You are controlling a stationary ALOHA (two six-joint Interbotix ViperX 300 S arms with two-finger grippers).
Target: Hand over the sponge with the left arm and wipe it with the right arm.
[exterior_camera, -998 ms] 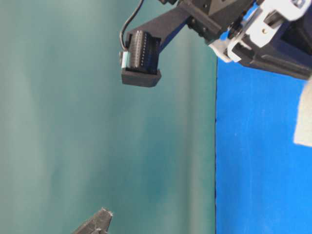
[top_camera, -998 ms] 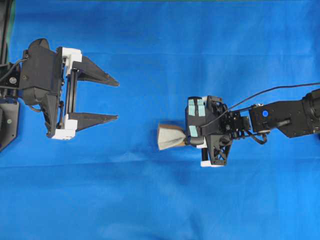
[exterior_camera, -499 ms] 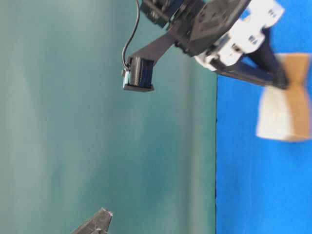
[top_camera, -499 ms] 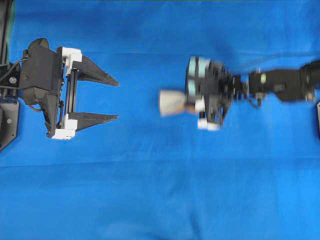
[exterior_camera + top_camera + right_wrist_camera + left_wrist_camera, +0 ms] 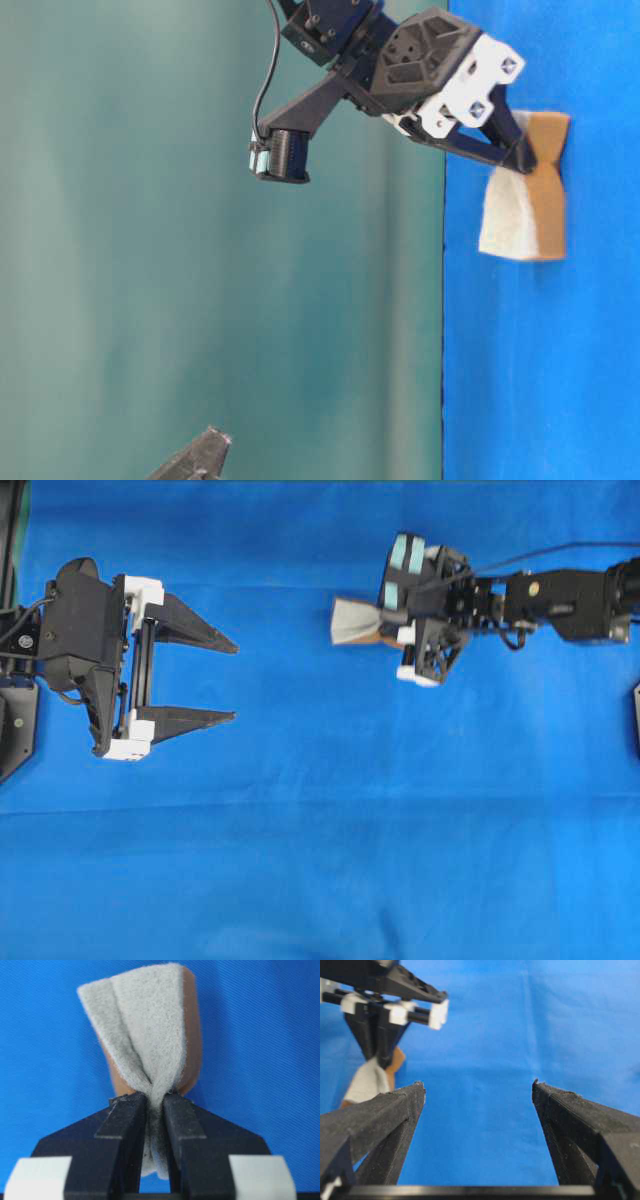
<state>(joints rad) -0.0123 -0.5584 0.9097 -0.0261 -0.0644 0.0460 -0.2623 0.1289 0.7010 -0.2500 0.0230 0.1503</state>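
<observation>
Overhead, the right gripper point(image 5: 388, 630) was clamped on the sponge point(image 5: 355, 621), its fingertips hidden under the teal-patched head. Its wrist camera showed both fingers point(image 5: 124, 1130) pinching the grey pad into a fold, with the orange-brown layer mostly out of sight behind. The sponge was over the blue cloth point(image 5: 320, 830) near the far edge; contact with the cloth could not be judged. The left gripper point(image 5: 236, 681) stood well apart from it, jaws wide and empty, its arm cut off by the frame.
</observation>
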